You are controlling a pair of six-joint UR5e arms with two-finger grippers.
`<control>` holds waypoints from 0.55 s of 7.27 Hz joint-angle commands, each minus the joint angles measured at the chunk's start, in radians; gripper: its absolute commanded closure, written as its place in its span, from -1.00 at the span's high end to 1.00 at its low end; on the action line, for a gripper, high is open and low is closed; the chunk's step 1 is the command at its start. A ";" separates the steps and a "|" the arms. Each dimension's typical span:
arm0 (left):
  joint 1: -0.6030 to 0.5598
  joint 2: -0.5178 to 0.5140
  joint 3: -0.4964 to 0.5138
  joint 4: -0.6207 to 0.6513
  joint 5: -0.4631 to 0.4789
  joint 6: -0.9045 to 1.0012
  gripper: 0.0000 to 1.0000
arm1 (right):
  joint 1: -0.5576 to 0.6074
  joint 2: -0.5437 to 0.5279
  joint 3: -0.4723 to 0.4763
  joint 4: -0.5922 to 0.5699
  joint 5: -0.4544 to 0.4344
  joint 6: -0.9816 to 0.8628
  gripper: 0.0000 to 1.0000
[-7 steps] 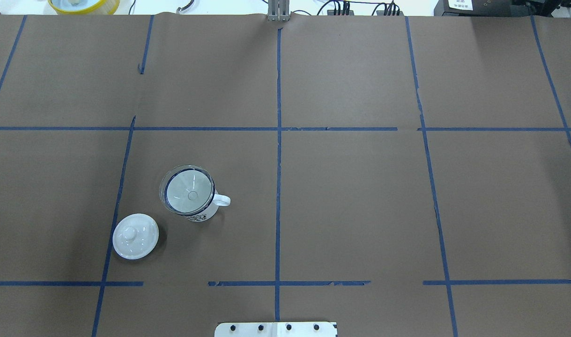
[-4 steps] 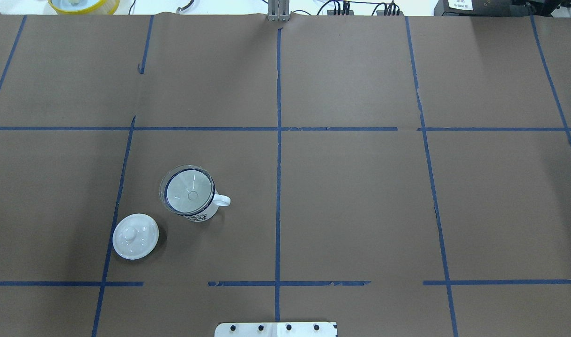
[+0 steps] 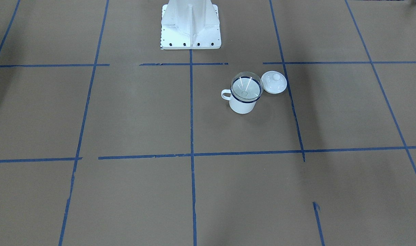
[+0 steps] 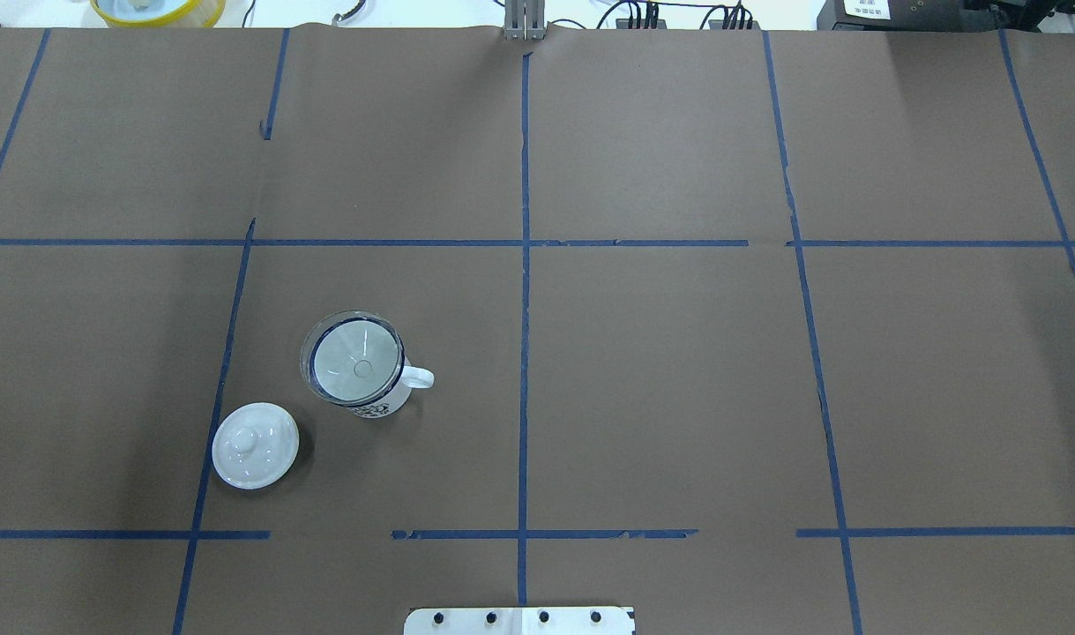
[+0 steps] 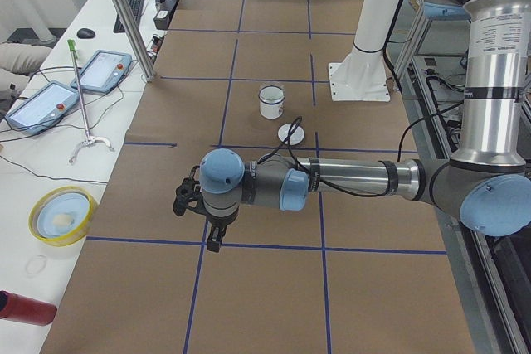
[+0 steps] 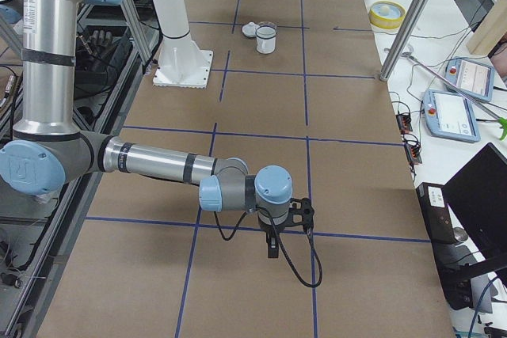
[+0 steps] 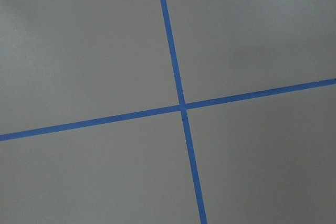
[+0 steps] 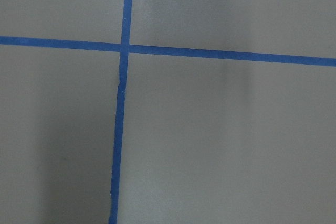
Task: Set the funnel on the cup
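The clear funnel (image 4: 354,357) sits upright in the mouth of the white cup (image 4: 385,402), its rim resting on the cup's dark blue rim. In the front view the funnel (image 3: 247,87) tops the cup (image 3: 242,106) the same way. Both grippers are far from it. My left gripper (image 5: 213,236) shows only in the left side view, hanging over the tape grid. My right gripper (image 6: 272,244) shows only in the right side view, at the table's other end. I cannot tell whether either is open or shut. Both wrist views show only brown paper and blue tape.
A white domed lid (image 4: 255,444) with a knob lies on the table beside the cup, apart from it. The robot's white base (image 3: 190,27) stands at the table's near edge. A yellow bowl (image 5: 60,215) and tablets lie on the side bench.
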 commanded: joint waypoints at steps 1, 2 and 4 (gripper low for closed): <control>0.001 0.008 0.004 0.006 0.002 0.000 1.00 | 0.000 0.000 0.001 0.000 0.000 0.000 1.00; 0.001 0.019 -0.004 0.025 0.009 0.000 1.00 | 0.000 0.000 0.000 0.000 0.000 0.000 1.00; 0.003 0.004 -0.030 0.141 0.013 -0.003 1.00 | 0.000 0.000 0.000 0.000 -0.001 0.000 1.00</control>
